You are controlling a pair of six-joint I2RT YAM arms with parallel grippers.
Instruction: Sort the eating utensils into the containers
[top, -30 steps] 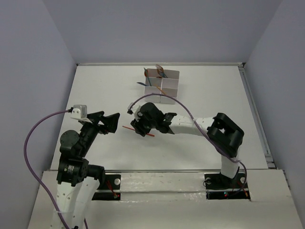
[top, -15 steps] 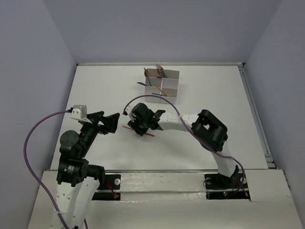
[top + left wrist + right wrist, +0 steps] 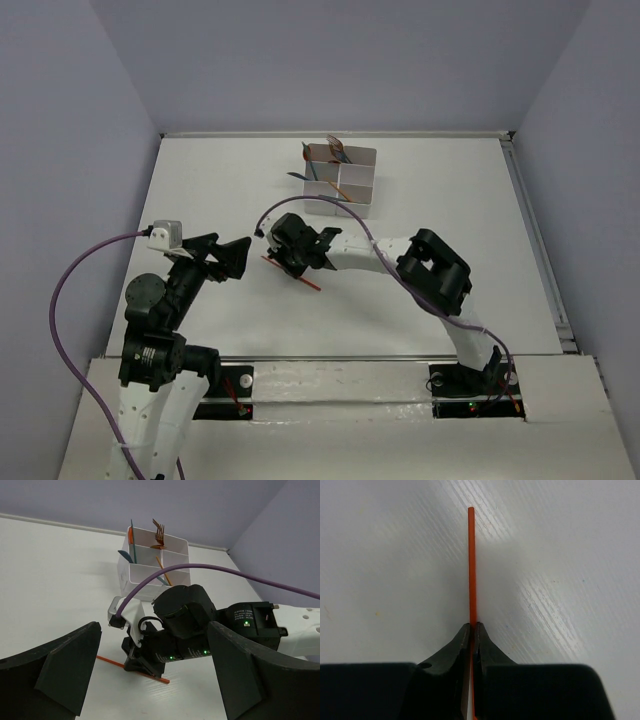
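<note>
Right wrist: orange stick (image 3: 471,565) between fingers (image 3: 451,655)

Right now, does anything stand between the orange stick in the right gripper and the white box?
Nothing on the table. Only the arm's own purple cable arcs above the path from the orange stick to the white box.

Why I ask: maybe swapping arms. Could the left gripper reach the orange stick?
Probably not cleanly: the right gripper is shut on the stick and covers its middle, leaving only its ends free for the open left gripper.

Matt ribbed table (image 3: 560,555), smooth orange stick (image 3: 471,565), seemingly plastic
</note>
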